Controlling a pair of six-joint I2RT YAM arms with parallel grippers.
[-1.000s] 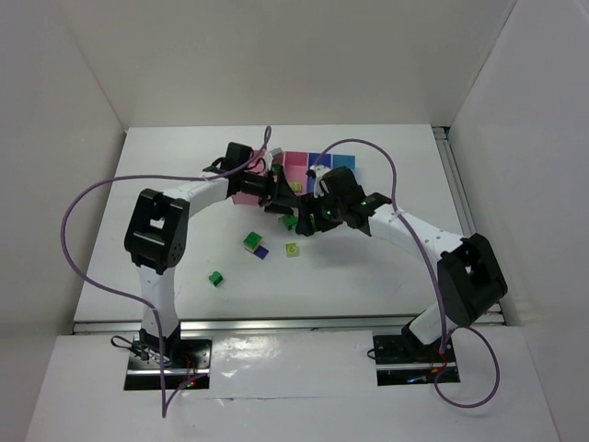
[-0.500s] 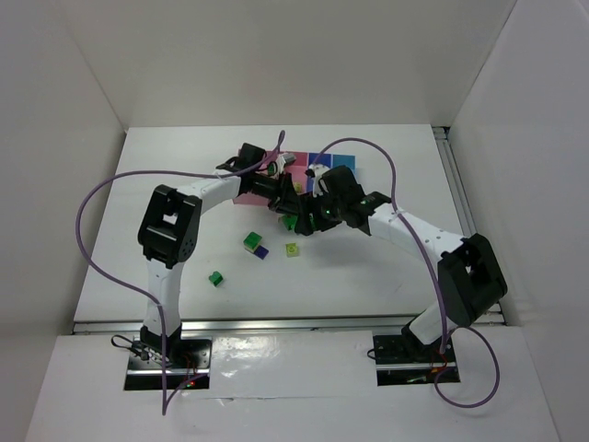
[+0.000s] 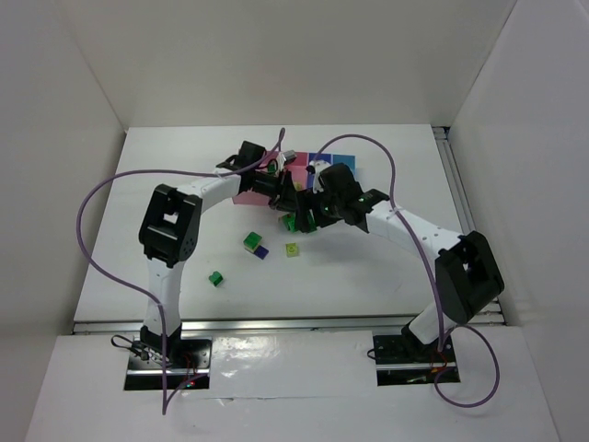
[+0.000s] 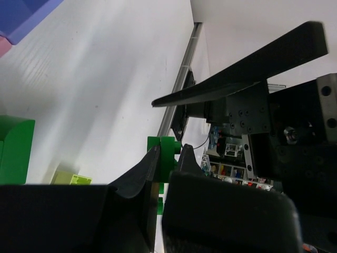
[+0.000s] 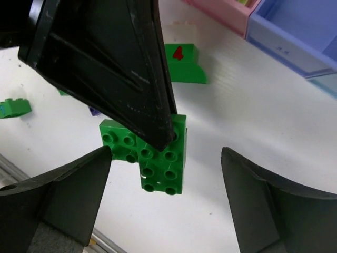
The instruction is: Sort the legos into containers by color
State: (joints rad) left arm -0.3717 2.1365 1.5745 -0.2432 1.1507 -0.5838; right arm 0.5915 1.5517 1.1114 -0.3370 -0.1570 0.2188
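Clamping a green lego (image 5: 160, 168) at its edge, the left pincer (image 4: 169, 153) holds it low over the white worktop (image 5: 253, 121), near the pink tray (image 5: 221, 13) and blue tray (image 5: 295, 31), while the right pincer (image 5: 166, 158) gapes wide apart astride it.

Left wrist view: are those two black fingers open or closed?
Closed. The left gripper has its fingertips drawn together, pinching a green lego between them.
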